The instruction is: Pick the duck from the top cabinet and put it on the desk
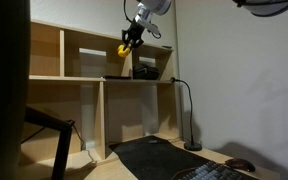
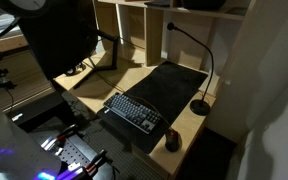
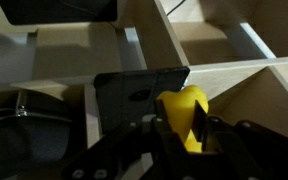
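Duck [image 1: 122, 48] sits in the upper centre of an exterior view, a small yellow blob pinched at the tip of the tool [image 1: 126, 44]. The tool comes down at a slant from the top edge of the frame. The duck hangs clear above the shelf board of the top cabinet [image 1: 62, 50], level with the upper row of cubbies. Whether it is inside a cubby or just in front cannot be told. A dark boxy object [image 1: 144, 70] rests on that board, just below and right of the duck. A gooseneck lamp [image 1: 190, 112] stands at centre right, with the black mat [image 1: 159, 155] and a mouse [image 1: 241, 164] along the bottom edge.

In an exterior view from above, the counter [image 2: 119, 80] fills the middle of the frame. It bears the mat [image 2: 174, 85], a dark keyboard [image 2: 134, 110] on the mat's lower end, the mouse [image 2: 172, 141] at lower centre, and the lamp [image 2: 200, 106] base at the mat's right edge. The cabinet [image 2: 134, 20] stands along the top of the frame.

In the wrist view the tool [image 3: 181, 125] rises from the bottom edge, its fingers [image 3: 209, 132] closed narrowly on both sides of the duck [image 3: 182, 105]. The duck shows at lower centre, held between them. Plywood boards of the cabinet [image 3: 224, 70] run behind it, and a flat dark slab [image 3: 134, 92] lies just left of the duck.
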`<state>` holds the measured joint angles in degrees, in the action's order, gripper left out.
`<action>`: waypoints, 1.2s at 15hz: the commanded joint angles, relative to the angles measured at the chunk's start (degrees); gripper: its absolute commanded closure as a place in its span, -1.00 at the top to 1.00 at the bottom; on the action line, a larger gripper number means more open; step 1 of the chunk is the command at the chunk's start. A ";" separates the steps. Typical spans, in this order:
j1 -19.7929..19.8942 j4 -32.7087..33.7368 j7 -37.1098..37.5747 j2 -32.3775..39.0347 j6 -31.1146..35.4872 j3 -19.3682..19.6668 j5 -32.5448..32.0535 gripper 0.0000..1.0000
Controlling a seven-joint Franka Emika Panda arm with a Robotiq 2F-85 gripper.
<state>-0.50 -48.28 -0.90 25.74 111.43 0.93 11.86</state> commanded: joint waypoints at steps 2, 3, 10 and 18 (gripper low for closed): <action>3.55 -11.66 -2.98 -10.08 -12.57 -0.16 2.77 -0.86; 4.23 -13.96 -3.65 -11.66 -14.55 0.00 3.25 -0.86; 7.50 -34.48 -10.47 -16.06 -20.29 0.66 6.38 -0.86; 6.10 -55.58 -14.55 -13.11 13.62 0.60 4.18 -0.86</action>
<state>6.08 -96.97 -13.81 13.04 114.12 1.49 16.75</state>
